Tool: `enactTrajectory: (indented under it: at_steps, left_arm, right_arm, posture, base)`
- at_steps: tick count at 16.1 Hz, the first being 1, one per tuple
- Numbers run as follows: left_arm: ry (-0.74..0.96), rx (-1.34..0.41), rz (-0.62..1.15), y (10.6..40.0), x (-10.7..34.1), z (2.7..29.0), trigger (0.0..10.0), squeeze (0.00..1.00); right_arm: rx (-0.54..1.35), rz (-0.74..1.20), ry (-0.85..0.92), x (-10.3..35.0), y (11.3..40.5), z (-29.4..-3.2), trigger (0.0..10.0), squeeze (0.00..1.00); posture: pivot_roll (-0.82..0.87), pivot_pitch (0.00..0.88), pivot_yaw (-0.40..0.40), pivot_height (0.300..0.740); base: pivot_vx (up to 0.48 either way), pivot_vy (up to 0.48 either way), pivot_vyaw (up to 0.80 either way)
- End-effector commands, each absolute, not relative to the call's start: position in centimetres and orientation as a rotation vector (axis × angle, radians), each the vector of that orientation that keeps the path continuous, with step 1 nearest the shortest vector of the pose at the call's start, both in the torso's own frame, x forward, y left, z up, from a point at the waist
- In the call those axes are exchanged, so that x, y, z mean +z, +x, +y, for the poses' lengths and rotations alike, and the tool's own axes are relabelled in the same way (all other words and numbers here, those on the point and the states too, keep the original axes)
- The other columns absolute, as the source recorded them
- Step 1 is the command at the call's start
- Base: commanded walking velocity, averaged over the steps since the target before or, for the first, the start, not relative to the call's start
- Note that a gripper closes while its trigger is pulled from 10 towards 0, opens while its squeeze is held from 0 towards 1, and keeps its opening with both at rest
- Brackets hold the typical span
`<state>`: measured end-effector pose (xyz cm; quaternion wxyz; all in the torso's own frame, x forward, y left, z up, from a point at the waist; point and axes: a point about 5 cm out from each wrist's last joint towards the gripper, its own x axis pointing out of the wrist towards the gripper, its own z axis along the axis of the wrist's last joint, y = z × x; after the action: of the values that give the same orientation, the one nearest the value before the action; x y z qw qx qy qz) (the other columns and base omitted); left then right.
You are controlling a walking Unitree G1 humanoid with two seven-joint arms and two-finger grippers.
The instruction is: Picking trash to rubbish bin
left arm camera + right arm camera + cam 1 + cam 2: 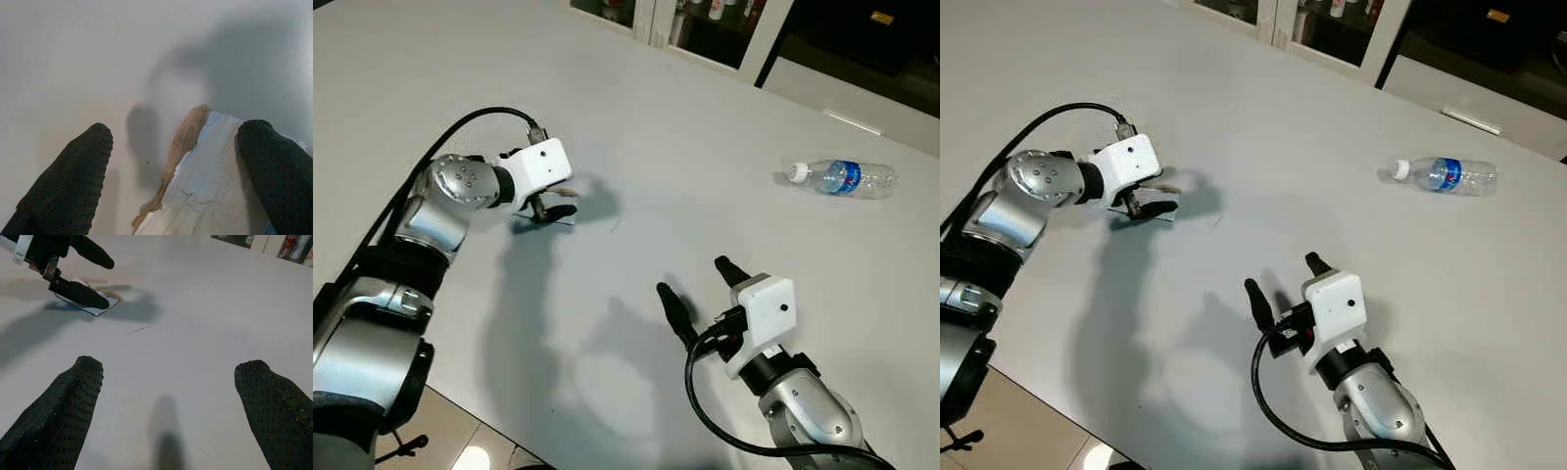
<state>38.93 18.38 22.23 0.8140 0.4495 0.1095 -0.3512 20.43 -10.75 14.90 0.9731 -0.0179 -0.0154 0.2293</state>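
A flat scrap of pale paper with a torn brown cardboard edge [200, 181] lies on the light grey table [636, 117], left of the middle. My left gripper [566, 201] is open right at it. One black finger rests against the scrap [93, 308] and the other stands apart above it. A clear plastic water bottle [842, 178] with a blue label and white cap lies on its side far to the right. My right gripper [692, 275] hangs open over bare table near the front, with nothing between its fingers, well short of the bottle.
The table's front edge runs diagonally at the lower left, with tiled floor [460, 441] beyond it. A glass-fronted cabinet [705, 20] stands behind the table's far edge. Both arms cast broad shadows on the table between them.
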Motion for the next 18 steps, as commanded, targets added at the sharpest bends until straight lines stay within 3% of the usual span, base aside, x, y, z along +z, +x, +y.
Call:
enactTrajectory:
  at_steps: [1,2,3,10,18]
  left_arm:
    - [0.979,-0.802,0.364,38.4,20.3,19.1,6.3,0.0]
    - [0.983,-0.815,0.378,38.3,20.1,19.2,6.3,0.0]
    - [0.976,-0.848,0.425,38.0,19.4,19.4,0.0,0.0]
    - [0.952,-1.02,0.566,36.0,17.5,19.5,0.0,0.0]
    - [0.811,-1.102,0.457,34.8,17.3,16.1,0.0,0.0]
  right_arm:
    - [0.462,-0.029,-0.034,14.8,20.2,-10.8,10.0,0.0]
    - [0.462,-0.03,-0.034,14.8,20.2,-10.8,10.0,0.0]
    - [0.463,-0.029,-0.034,14.8,20.2,-10.8,10.0,0.0]
    - [0.461,-0.029,-0.034,14.7,20.4,-10.9,10.0,0.0]
    - [0.462,-0.04,-0.04,14.6,21.1,-11.0,10.0,0.0]
  posture:
    - [0.25,0.243,-0.085,0.74]
    - [0.25,0.243,-0.085,0.74]
    - [0.25,0.24,-0.086,0.74]
    - [0.25,0.23,-0.082,0.74]
    - [0.27,0.205,-0.082,0.74]
  base:
    - [0.0,0.0,0.0]
    - [0.0,0.0,0.0]
    - [0.0,0.0,0.0]
    - [0.0,0.0,0.0]
    - [0.0,0.0,0.0]
